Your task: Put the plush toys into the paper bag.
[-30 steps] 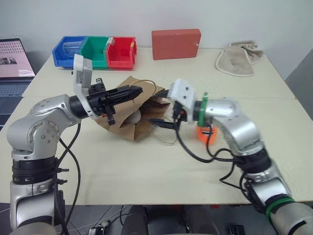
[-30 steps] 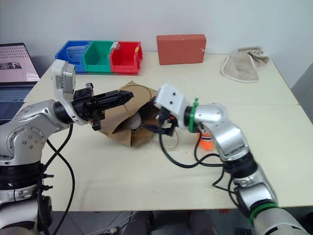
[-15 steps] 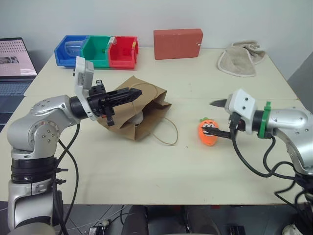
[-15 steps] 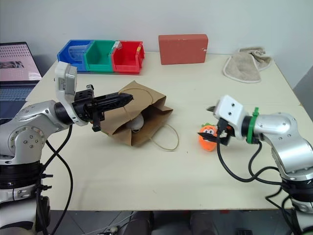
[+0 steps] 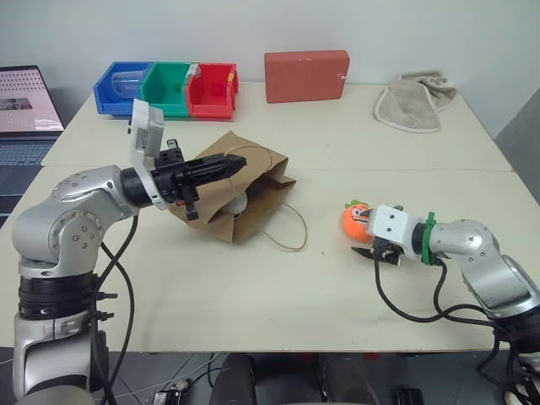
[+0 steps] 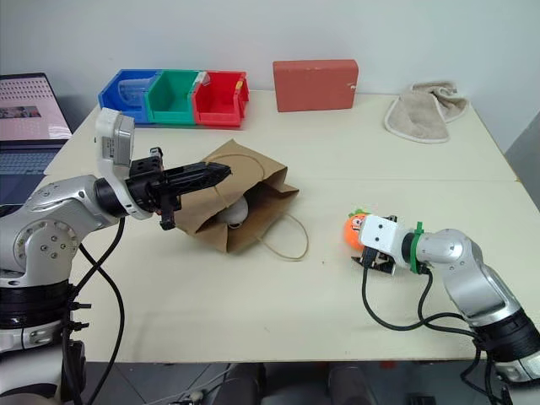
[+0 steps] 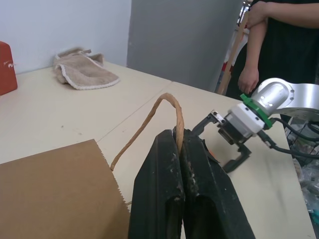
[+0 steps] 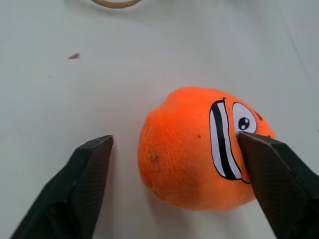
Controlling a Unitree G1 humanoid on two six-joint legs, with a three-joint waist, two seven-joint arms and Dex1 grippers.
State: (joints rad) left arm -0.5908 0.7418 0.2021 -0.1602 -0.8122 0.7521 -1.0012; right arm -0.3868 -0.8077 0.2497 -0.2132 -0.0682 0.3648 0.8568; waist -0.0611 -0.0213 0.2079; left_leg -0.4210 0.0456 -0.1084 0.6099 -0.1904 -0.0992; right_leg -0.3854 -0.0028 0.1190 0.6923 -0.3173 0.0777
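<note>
The brown paper bag (image 5: 221,205) lies on its side on the table, mouth toward the right. My left gripper (image 5: 229,163) is shut on its upper loop handle (image 7: 164,102) and holds the mouth up. The white plush toy (image 6: 235,212) shows inside the bag. The orange carrot toy (image 5: 355,220) lies on the table right of the bag. My right gripper (image 8: 174,149) is open and low over the table, one finger on each side of the carrot (image 8: 194,149). One fingertip (image 8: 259,154) is at the toy's face; the other (image 8: 94,159) stands apart from it.
A red block (image 5: 305,74), three coloured bins (image 5: 167,88) and a beige towel (image 5: 412,101) stand along the table's far edge. A laptop (image 5: 21,110) sits at far left. A person (image 7: 279,25) stands beyond the table's right side. The bag's lower handle (image 5: 291,232) lies on the table.
My right gripper has left the bag's mouth, swung right and down, and now straddles the carrot toy. The left gripper has kept its hold on the handle.
</note>
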